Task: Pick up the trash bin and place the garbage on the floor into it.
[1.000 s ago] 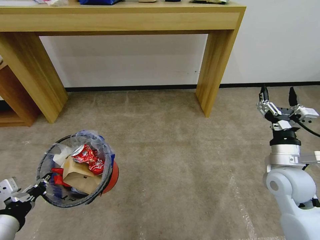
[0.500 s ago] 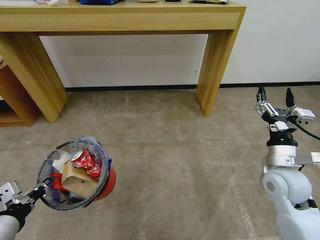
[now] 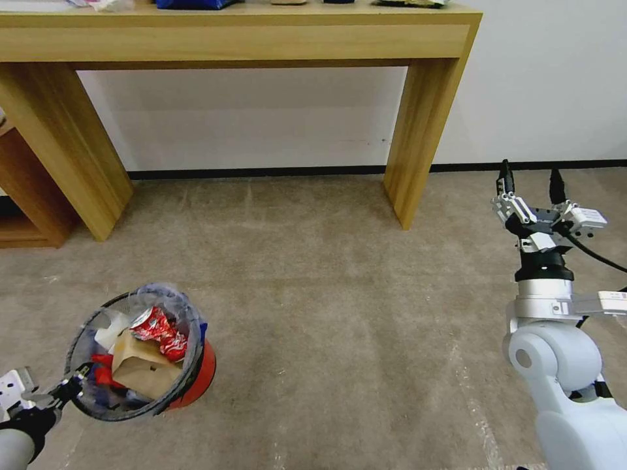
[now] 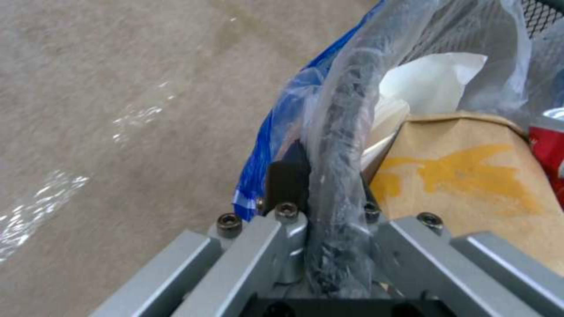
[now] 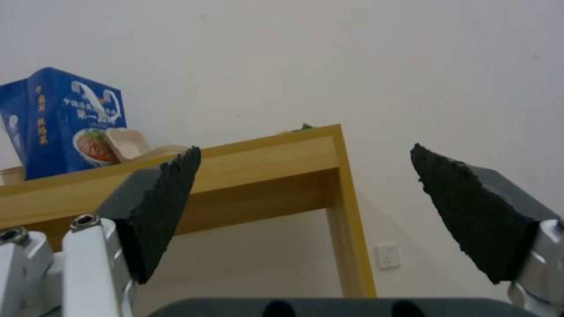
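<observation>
Left gripper (image 3: pixel 73 384) at near-left, jaws clamped on the near rim of the trash bin (image 3: pixel 189 365); left wrist view shows the rim and bag liner pinched between the jaws (image 4: pixel 338 246)

Bin is tilted: mouth faces up and toward the robot, red base points away to the right and down, so its long axis runs diagonal from near-left rim to far-right base. Base looks at or just above the floor (image 3: pixel 339 313), can't tell if touching

Garbage (image 3: pixel 147 352) inside the bin: crushed red can on top toward the far side, tan paper packet below it, white tissue at the left, red wrapper near the gripper side. Clear bag with blue print drapes over the far rim

Right gripper (image 3: pixel 528 183) held up at the right, well apart from the bin, pointing up and away toward the wall. Jaws wide open, nothing held; right wrist view shows both pads (image 5: pixel 158 207) spread with the table (image 5: pixel 264 163) and a blue box (image 5: pixel 61 119) beyond

Table leg (image 3: pixel 418 137) stands far-centre on the carpet
</observation>
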Controlling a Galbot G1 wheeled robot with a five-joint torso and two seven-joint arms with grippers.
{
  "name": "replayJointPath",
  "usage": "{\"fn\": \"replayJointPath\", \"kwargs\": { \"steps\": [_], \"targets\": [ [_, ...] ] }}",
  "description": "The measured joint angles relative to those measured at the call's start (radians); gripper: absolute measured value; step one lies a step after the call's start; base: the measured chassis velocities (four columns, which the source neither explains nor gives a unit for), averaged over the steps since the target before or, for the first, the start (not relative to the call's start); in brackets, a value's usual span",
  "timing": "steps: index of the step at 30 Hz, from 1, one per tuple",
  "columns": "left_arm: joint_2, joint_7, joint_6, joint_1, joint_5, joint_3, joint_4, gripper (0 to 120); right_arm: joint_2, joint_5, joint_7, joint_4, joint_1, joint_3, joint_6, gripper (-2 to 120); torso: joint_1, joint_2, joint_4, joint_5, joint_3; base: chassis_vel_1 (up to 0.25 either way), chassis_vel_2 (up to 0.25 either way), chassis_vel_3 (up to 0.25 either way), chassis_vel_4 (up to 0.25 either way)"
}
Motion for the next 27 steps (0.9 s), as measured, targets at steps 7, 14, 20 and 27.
{"fn": "replayJointPath", "kwargs": {
  "steps": [7, 14, 20, 27],
  "targets": [
    [0.008, 0.001, 0.0, -0.01, 0.03, 0.0, 0.064, 1, -0.005, 0.004, 0.0, -0.013, 0.014, -0.008, 0.003, 90, 0.0, 0.0, 0.0, -0.0001, 0.0, 0.0, 0.0, 0.0, 0.0],
    [0.013, 0.003, 0.0, -0.027, 0.045, 0.002, 0.125, 1, -0.004, 0.004, -0.001, -0.028, 0.025, -0.022, 0.01, 90, 0.0, 0.0, 0.0, 0.0, 0.0, 0.0, 0.0, 0.0, 0.0],
    [0.016, 0.004, 0.0, -0.044, 0.048, 0.007, 0.172, 1, 0.001, 0.002, -0.002, -0.042, 0.038, -0.038, 0.013, 90, 0.0, 0.0, 0.0001, -0.0001, 0.0, 0.0, 0.0, 0.0, 0.0],
    [0.01, 0.008, 0.0, -0.073, 0.062, 0.019, 0.219, 1, -0.006, 0.001, -0.003, -0.059, 0.047, -0.045, 0.019, 90, 0.0, 0.0, 0.0, 0.0, 0.0, 0.0, 0.0, 0.0, 0.0]
  ]
}}
